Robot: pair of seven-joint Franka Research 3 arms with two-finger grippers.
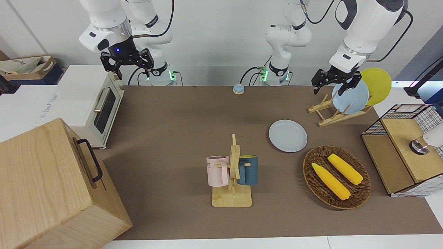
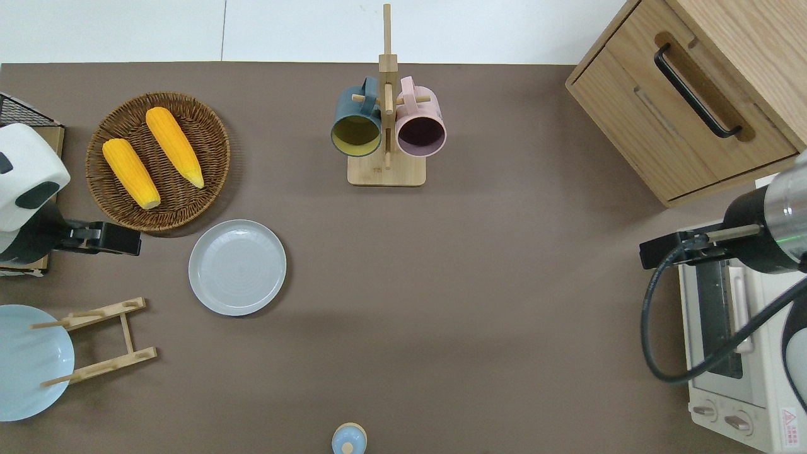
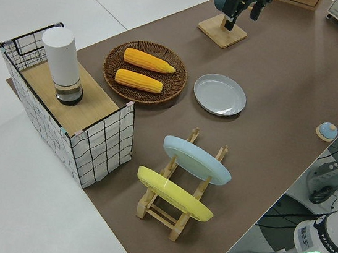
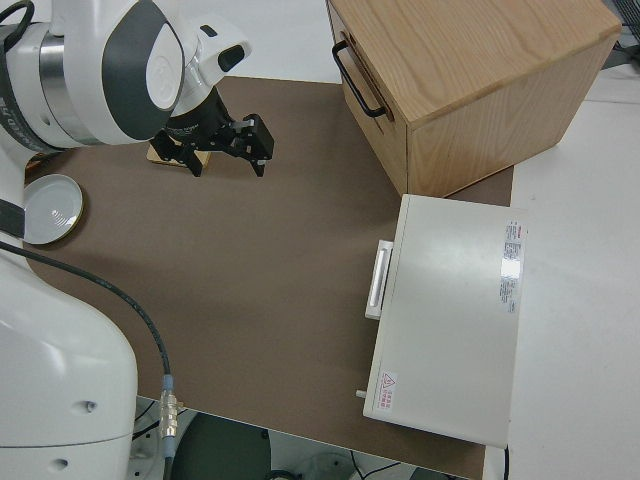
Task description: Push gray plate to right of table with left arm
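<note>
Fingers [image 1: 324,84] of left arm [image 1: 360,31] spread, empty, up nr gray plate [image 1: 288,135]; right arm parked.

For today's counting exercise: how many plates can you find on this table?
3: the gray plate lies flat beside the basket; the sky-blue plate and the yellow plate stand in the wooden rack.

3 plates [image 1: 288,136], 2 mugs [image 1: 217,170], 2 corn cobs [image 1: 330,181], 1 wicker basket [image 1: 360,193], 2 wooden racks [image 1: 232,199]

A plain white wall [image 1: 214,38] runs along the far side where the arm bases stand. A cardboard box [image 1: 29,67] sits low by that wall. White floor [image 3: 39,209] surrounds the work area under even, soft light.
</note>
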